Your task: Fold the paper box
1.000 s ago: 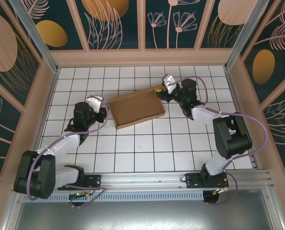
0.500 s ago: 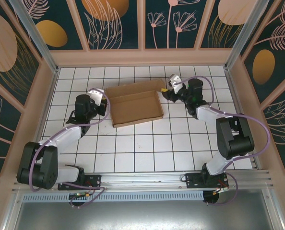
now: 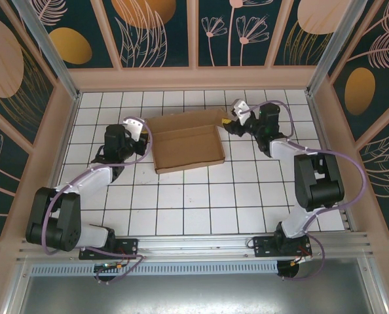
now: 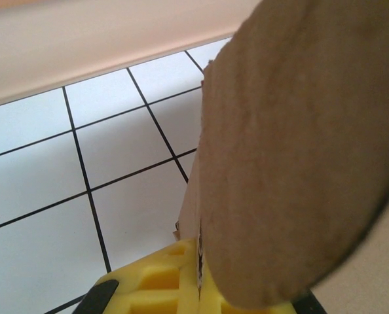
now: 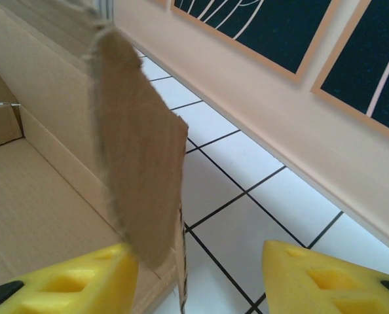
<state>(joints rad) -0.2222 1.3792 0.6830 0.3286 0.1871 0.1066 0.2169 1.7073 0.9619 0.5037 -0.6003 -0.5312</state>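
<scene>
The paper box is a brown cardboard tray lying on the white tiled floor, its low walls partly raised. My left gripper is at the box's left edge. In the left wrist view its yellow pads are shut on a rounded cardboard flap that rises from the seam between them. My right gripper is at the box's far right corner. There its yellow fingers stand half open, and a side flap hangs between them close to the left finger.
A pale wooden rim and patterned panels wall in the floor on three sides; the back rim runs close behind the right gripper. The arms' bases sit on an aluminium rail at the near edge. Bare tiles lie in front of the box.
The box has turned a little but is still skewed to the tiles. My left gripper reached the left edge and shut on the flap. The right gripper moved slightly to the right.
</scene>
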